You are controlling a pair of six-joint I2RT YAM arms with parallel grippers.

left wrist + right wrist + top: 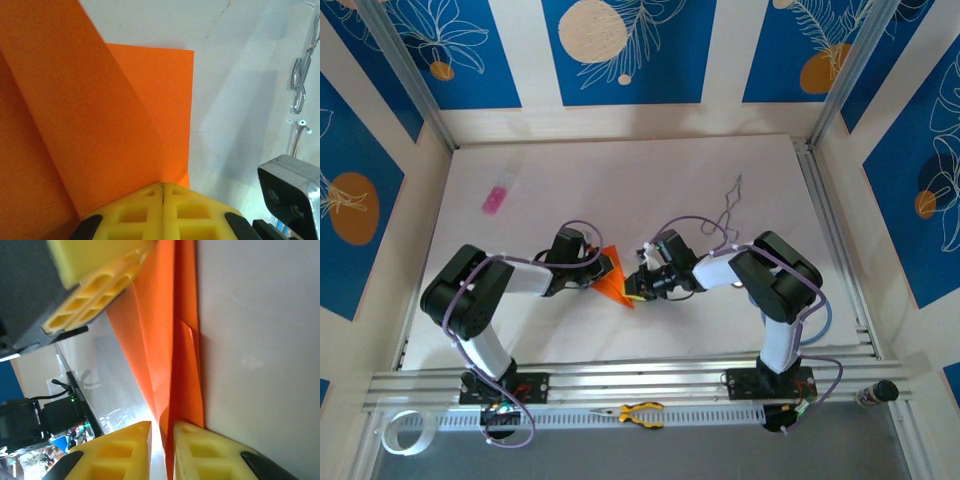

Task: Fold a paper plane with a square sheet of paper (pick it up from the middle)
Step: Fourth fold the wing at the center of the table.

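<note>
From above, the folded orange sheet (613,281) sits on the bench (620,180) between left fingers (594,272) and right fingers (638,286); the left wrist view shows left fingers (168,195) clamped shut on its corner (150,130); the right wrist view shows right fingers (148,431) slightly parted astride its folded edge (170,355).

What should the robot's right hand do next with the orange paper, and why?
Probably the right gripper should open a little wider and slide back off the square sheet of paper. Its jaws stand slightly apart around the folded edge, and the left gripper is shut on the sheet, holding it.
</note>
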